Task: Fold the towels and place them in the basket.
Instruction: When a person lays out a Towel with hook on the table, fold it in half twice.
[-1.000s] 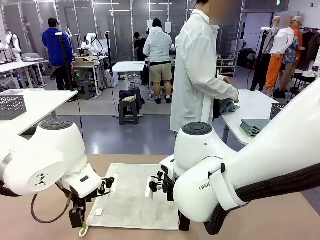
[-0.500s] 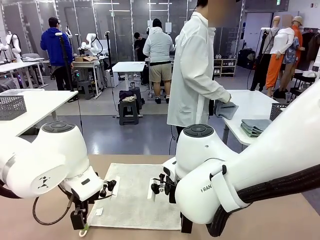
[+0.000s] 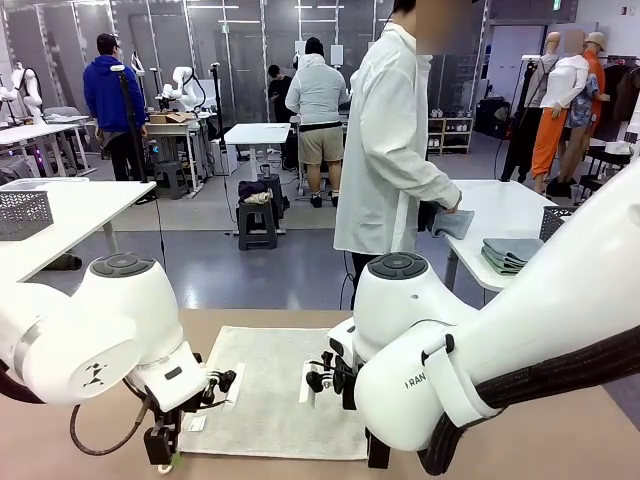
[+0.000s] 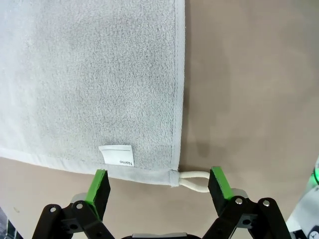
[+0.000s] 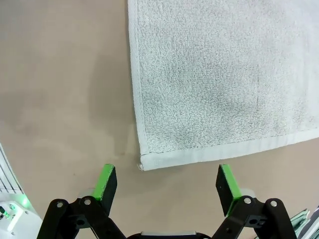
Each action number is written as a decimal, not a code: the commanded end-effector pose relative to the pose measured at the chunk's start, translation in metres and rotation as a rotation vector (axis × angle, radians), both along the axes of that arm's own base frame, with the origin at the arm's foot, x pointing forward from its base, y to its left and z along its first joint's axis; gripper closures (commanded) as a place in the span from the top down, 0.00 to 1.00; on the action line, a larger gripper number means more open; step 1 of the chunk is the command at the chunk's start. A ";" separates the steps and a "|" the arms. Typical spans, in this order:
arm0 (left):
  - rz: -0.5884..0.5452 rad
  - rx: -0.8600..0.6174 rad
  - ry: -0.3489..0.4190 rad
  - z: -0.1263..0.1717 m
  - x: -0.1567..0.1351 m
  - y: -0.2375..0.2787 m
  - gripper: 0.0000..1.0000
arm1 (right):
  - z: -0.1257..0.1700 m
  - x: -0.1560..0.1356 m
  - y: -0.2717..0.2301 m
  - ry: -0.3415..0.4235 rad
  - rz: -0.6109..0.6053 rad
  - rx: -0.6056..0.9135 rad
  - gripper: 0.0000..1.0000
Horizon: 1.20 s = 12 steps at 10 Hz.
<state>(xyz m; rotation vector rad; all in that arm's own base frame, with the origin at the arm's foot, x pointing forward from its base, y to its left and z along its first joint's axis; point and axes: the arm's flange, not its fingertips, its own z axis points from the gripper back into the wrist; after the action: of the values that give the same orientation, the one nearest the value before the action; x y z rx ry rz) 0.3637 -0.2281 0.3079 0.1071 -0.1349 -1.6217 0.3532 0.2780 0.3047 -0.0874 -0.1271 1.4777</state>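
A cream towel [image 3: 265, 390] lies flat on the brown table between my two arms. In the left wrist view its near corner [image 4: 172, 177], with a white label and a cord loop, lies between the fingers of my open left gripper [image 4: 158, 185], a little above the cloth. My right gripper [image 5: 167, 181] is also open and hovers over the towel's [image 5: 224, 74] other near corner. In the front view the left gripper [image 3: 160, 445] and right gripper [image 3: 375, 452] hang low at the towel's near edge, largely hidden by the arms. A dark grey perforated basket [image 3: 22, 212] sits on a white side table, far left.
A person in a long white coat [image 3: 385, 150] stands beyond the table, turned to a white side table [image 3: 500, 205] at right, with a hand on a grey-green cloth [image 3: 452, 222]. Folded green towels [image 3: 510, 252] and a second mesh basket's edge [image 3: 553, 220] are there.
Both arms have sunk slightly toward the towel's near edge. The person has turned further to the side table and shifted the cloth there. Both grippers stay open.
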 end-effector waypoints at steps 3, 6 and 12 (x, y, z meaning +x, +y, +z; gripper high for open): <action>-0.025 -0.019 -0.004 -0.006 0.006 -0.004 1.00 | -0.007 0.008 0.000 0.011 0.034 -0.007 1.00; -0.029 -0.020 0.007 -0.008 0.009 -0.004 1.00 | -0.013 0.011 0.002 0.045 0.028 0.009 1.00; -0.021 -0.017 0.013 -0.012 0.013 0.000 0.86 | -0.020 0.018 0.002 0.045 0.004 0.016 0.80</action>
<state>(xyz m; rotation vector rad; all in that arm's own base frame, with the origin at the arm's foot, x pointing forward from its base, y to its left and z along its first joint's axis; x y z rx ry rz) 0.3695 -0.2286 0.2953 0.0955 -0.1165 -1.6250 0.3673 0.2800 0.2876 -0.0624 -0.0969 1.4796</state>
